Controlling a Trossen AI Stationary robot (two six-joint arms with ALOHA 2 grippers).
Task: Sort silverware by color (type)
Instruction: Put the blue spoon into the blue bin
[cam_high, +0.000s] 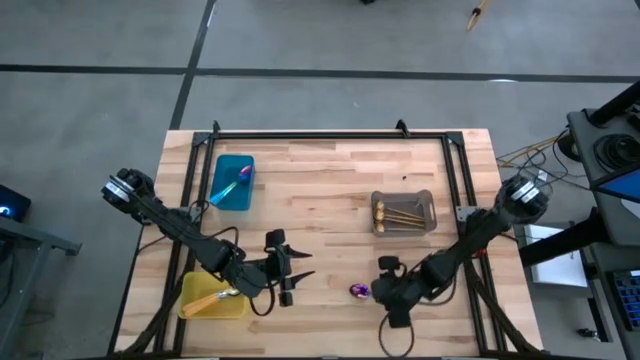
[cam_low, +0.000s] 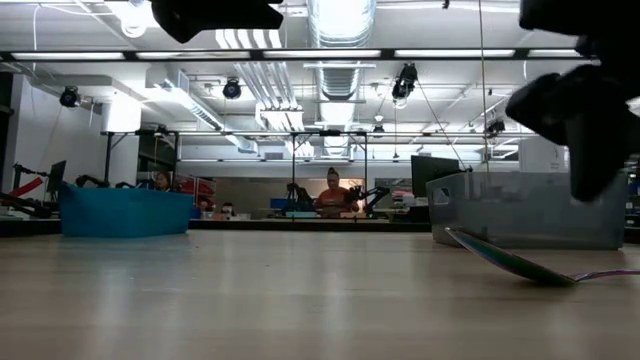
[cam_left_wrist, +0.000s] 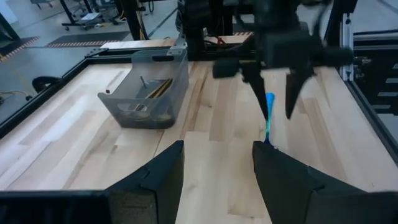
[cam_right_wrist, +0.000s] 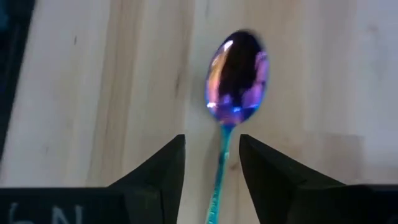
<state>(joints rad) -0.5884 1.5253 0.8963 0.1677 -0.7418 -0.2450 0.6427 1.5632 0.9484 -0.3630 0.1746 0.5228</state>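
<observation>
One iridescent blue-purple spoon with a teal handle (cam_right_wrist: 236, 74) lies on the table near its front edge, also visible in the high view (cam_high: 358, 290) and the low view (cam_low: 520, 263). My right gripper (cam_right_wrist: 211, 165) hovers open over the spoon's handle, one finger on each side, apart from it (cam_high: 385, 292). My left gripper (cam_high: 290, 262) is open and holds nothing, to the right of the yellow tray (cam_high: 195, 305). That tray holds an orange-handled spoon (cam_high: 212, 296). A blue-purple spoon (cam_high: 232, 184) lies in the teal tray (cam_high: 245, 200). Gold spoons (cam_high: 400, 212) lie in the grey tray (cam_high: 428, 196).
The teal tray sits far left, the grey tray right of centre (cam_left_wrist: 146, 93), the yellow tray at the near left corner. A black frame (cam_high: 330, 135) runs along the table's far edge and sides. Bare wood lies between the trays and the two grippers.
</observation>
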